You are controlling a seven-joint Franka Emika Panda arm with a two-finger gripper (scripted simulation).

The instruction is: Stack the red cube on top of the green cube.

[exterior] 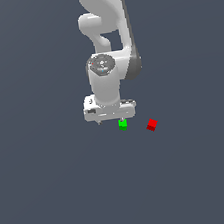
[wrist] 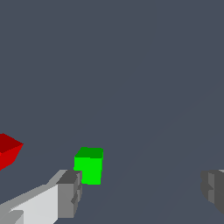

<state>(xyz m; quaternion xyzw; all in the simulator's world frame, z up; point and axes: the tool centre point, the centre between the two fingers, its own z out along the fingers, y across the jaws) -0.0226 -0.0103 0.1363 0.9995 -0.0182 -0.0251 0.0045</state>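
Flat slate-grey ground (exterior: 54, 192) filled both views, matte and featureless, with no edge or wall that we could see. We could not see the arm's base; the white arm (exterior: 105, 29) ran out of the exterior view at 12 o'clock, its smooth rounded links hanging straight down over the scene. From that view the gripper (exterior: 110, 120) was mostly hidden under its own boxy white hand, and we could make out only small stubs of the fingers below it.

In the wrist view the gripper (wrist: 142, 192) showed its jaws spread wide, one grey blocky fingertip (wrist: 70, 194) near the green cube and the other cut off at the frame edge, with nothing held between them. The green cube (wrist: 89, 165), plain-faced and sharp-edged, sat on the ground just beside the nearer fingertip, in line with the gap between the jaws; we could not tell whether they touched. In the exterior view the green cube (exterior: 123, 124) peeked out directly under the hand, its top partly covered.

The red cube (exterior: 152, 125) lay on the ground at about 3 o'clock from the green one, near but apart, turned at an angle. In the wrist view the red cube (wrist: 8, 151) was cut off by the frame.
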